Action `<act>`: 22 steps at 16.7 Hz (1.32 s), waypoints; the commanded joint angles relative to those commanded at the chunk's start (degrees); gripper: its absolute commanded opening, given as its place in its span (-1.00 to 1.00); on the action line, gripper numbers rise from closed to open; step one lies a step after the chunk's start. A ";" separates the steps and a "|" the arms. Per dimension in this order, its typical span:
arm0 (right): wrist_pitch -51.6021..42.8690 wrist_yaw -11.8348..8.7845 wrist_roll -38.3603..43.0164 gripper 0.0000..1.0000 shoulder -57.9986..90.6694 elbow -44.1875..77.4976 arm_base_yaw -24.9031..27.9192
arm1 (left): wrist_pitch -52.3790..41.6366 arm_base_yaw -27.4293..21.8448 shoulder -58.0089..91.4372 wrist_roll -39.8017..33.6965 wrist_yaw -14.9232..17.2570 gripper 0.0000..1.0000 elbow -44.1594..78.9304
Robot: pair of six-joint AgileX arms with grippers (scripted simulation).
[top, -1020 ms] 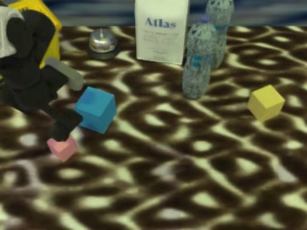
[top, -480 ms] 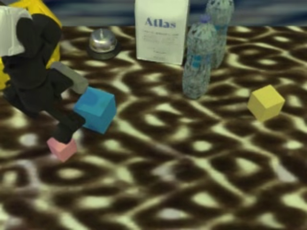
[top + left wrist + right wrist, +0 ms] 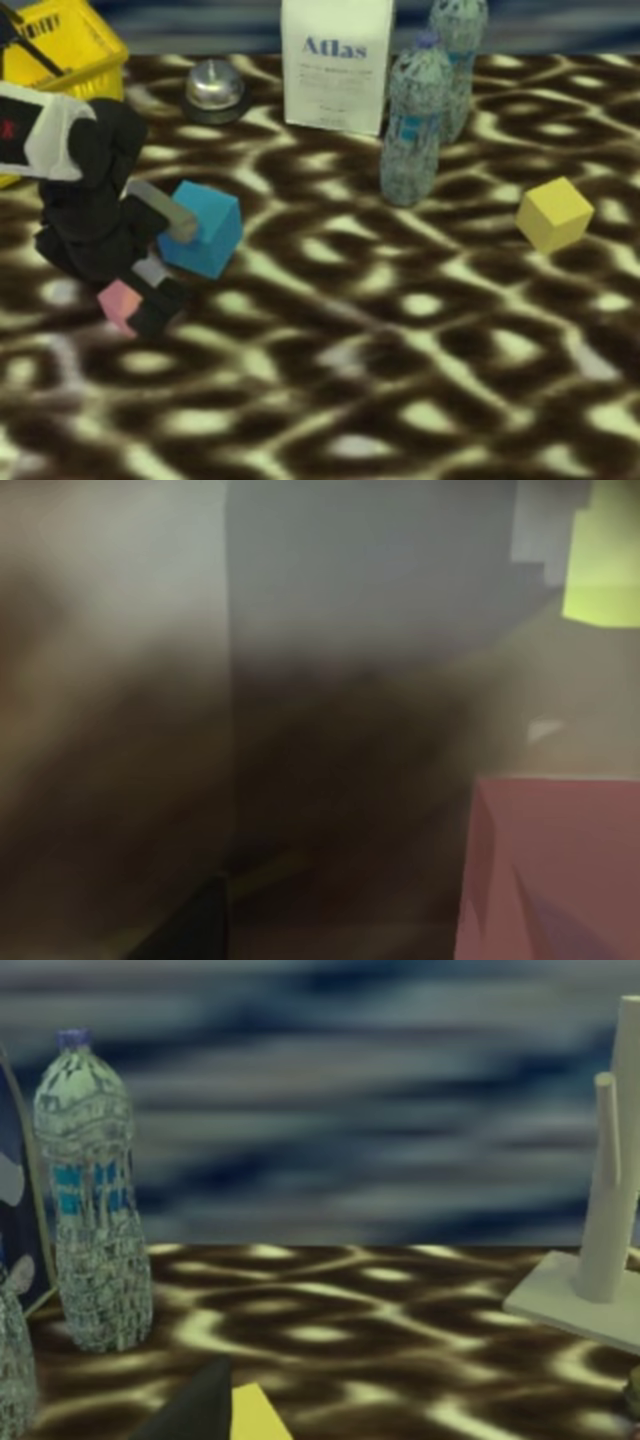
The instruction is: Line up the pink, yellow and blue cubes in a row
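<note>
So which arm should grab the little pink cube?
The left. Its gripper is already down at the pink cube, beside the blue cube. The right arm is out of the top view, with the yellow cube on its side.

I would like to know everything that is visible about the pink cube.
The pink cube is the smallest of the three cubes: plain, matte, salmon-pink, solid in look. It sits on the patterned table at the left side, close to the blue cube but apart from it. The left gripper is right at it and covers part of it, so only part of its top and a side show. Whether the fingers grip it is unclear.
</note>
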 joint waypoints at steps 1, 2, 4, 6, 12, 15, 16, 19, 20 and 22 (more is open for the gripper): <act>0.00 0.00 0.00 1.00 0.00 0.00 0.00 | 1.17 0.00 0.78 0.02 0.01 1.00 -0.61; 0.00 0.00 0.00 1.00 0.00 0.00 0.00 | 1.71 -0.01 1.20 0.03 0.01 1.00 -0.90; 0.00 0.00 0.00 1.00 0.00 0.00 0.00 | 1.76 -0.01 1.24 0.03 0.01 1.00 -0.93; 0.00 0.00 0.00 1.00 0.00 0.00 0.00 | 1.76 -0.01 1.24 0.03 0.01 0.85 -0.93; 0.00 0.00 0.00 1.00 0.00 0.00 0.00 | 1.76 -0.01 1.24 0.03 0.01 -0.06 -0.93; 0.00 0.00 0.00 1.00 0.00 0.00 0.00 | 1.76 -0.01 1.24 0.03 0.01 -0.51 -0.93; 0.00 0.00 0.00 1.00 0.00 0.00 0.00 | 1.76 -0.01 1.24 0.03 0.01 -0.66 -0.93; 0.00 0.00 0.00 1.00 0.00 0.00 0.00 | 1.76 -0.01 1.24 0.03 0.01 -1.00 -0.93; 0.00 0.00 0.00 1.00 0.00 0.00 0.00 | 1.76 -0.01 1.24 0.03 0.01 -1.00 -0.93; 0.00 0.00 0.00 1.00 0.00 0.00 0.00 | 1.76 -0.01 1.24 0.03 0.01 -1.00 -0.93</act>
